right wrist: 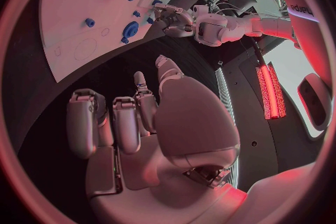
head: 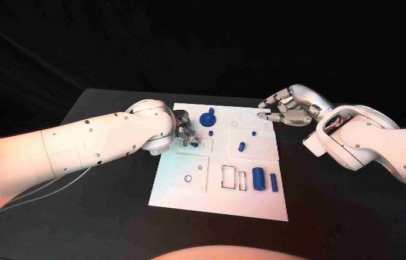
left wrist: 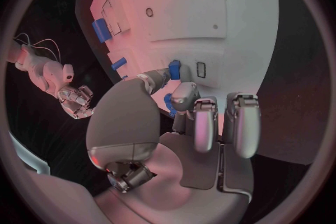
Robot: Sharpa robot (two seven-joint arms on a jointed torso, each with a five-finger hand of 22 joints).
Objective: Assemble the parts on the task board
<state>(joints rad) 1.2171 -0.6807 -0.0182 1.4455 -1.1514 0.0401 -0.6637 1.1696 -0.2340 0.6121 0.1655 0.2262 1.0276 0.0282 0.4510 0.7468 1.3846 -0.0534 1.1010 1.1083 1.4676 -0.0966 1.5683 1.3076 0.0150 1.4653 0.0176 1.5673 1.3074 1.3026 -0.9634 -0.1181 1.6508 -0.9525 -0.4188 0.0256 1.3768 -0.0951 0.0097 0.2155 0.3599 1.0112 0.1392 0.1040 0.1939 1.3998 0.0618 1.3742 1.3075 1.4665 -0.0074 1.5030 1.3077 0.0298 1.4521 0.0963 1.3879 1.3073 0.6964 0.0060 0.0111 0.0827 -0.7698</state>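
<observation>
The white task board (head: 216, 204) lies in the middle of the black table. My left hand (head: 185, 132) is over its far left part, where thumb and a finger pinch a small blue part (head: 193, 144) that stands next to a small rectangular slot. In the left wrist view that blue part (left wrist: 174, 69) sits at the thumb tip. A blue gear-like part (head: 209, 119) stands just beyond the hand. My right hand (head: 286, 110) hovers at the board's far right corner, fingers curled in, with nothing in it.
Small blue pegs (head: 254, 134) and a short blue part (head: 241, 147) stand mid-board. Two blue cylinders (head: 258, 175) lie near the front right, beside rectangular outlines (head: 228, 178). A circle outline (head: 188, 178) marks the front left. Black table surrounds the board.
</observation>
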